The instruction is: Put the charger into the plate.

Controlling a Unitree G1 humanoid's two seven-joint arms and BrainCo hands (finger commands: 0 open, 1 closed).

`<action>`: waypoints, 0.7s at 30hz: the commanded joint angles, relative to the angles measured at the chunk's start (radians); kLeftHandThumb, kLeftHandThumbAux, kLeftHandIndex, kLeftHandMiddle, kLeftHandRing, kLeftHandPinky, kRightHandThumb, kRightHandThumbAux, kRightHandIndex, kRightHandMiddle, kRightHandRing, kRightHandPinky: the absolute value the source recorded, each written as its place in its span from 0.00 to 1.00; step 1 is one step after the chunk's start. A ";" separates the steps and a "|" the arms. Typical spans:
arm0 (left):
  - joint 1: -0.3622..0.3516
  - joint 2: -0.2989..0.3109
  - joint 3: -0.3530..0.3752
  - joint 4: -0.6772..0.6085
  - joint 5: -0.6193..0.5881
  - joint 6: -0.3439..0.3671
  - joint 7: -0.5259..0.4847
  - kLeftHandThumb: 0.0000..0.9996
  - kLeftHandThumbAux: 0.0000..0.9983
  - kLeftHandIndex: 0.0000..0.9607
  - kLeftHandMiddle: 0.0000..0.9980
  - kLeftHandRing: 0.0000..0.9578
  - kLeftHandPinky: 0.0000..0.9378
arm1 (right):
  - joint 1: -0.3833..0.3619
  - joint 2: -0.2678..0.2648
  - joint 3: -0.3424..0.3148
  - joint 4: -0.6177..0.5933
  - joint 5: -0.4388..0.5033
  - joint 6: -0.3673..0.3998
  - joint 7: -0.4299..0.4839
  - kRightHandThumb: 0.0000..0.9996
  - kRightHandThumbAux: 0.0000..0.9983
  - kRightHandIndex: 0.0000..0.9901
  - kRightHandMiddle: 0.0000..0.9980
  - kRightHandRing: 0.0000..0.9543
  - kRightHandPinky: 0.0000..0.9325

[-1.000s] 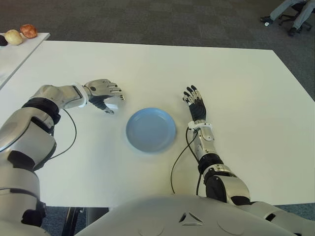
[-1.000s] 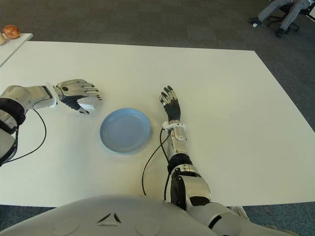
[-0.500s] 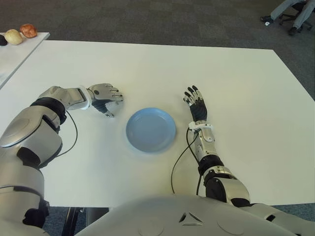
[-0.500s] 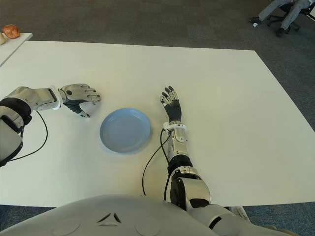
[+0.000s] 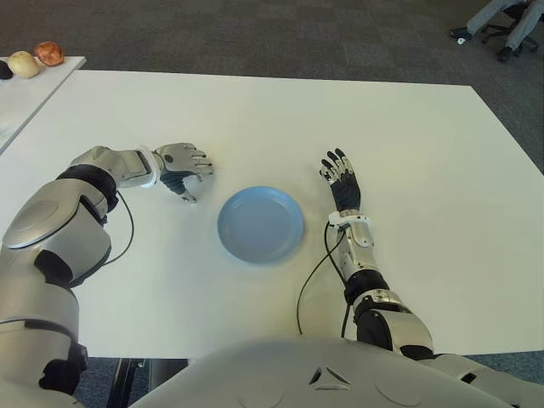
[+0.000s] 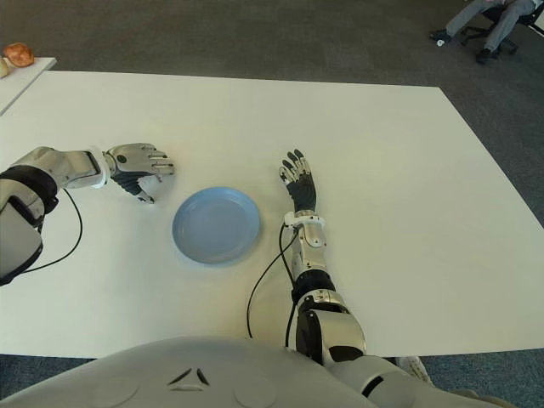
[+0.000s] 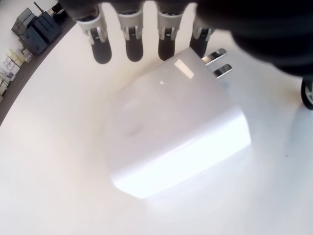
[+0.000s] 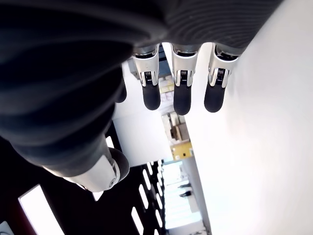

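Note:
The white charger (image 7: 176, 127) lies on the white table (image 5: 408, 153), its two metal prongs toward the fingertips (image 7: 134, 46). My left hand (image 5: 189, 172) is cupped low over it, left of the blue plate (image 5: 260, 224). The fingers reach past the charger without closing on it, and the thumb stands off to one side. In the eye views the hand hides the charger. The plate holds nothing. My right hand (image 5: 342, 177) shows just right of the plate, with its fingers stretched out.
A second white table (image 5: 25, 93) at the far left carries a few small round items (image 5: 36, 58). A person's legs and an office chair (image 5: 506, 21) show on the carpet at the far right.
My left hand has come down over the charger, which showed beneath the fingers a second ago and is now covered. The right hand has barely shifted.

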 commanded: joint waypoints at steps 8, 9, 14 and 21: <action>0.028 -0.025 0.012 0.046 -0.038 0.023 -0.027 0.39 0.21 0.00 0.00 0.00 0.03 | 0.084 0.005 -0.005 0.034 0.018 0.063 -0.002 0.15 0.75 0.08 0.14 0.13 0.19; 0.031 -0.025 0.015 0.048 -0.045 0.024 -0.027 0.39 0.21 0.00 0.00 0.00 0.03 | 0.084 0.004 -0.006 0.034 0.019 0.062 -0.001 0.15 0.75 0.08 0.14 0.13 0.19; 0.043 -0.024 0.020 0.056 -0.065 0.030 -0.019 0.38 0.20 0.00 0.00 0.00 0.02 | 0.083 0.003 -0.009 0.037 0.024 0.060 0.006 0.15 0.75 0.08 0.14 0.14 0.19; 0.056 -0.021 0.032 0.058 -0.092 0.033 0.003 0.39 0.20 0.00 0.00 0.00 0.03 | 0.081 0.000 -0.011 0.042 0.030 0.060 0.010 0.15 0.75 0.09 0.14 0.14 0.20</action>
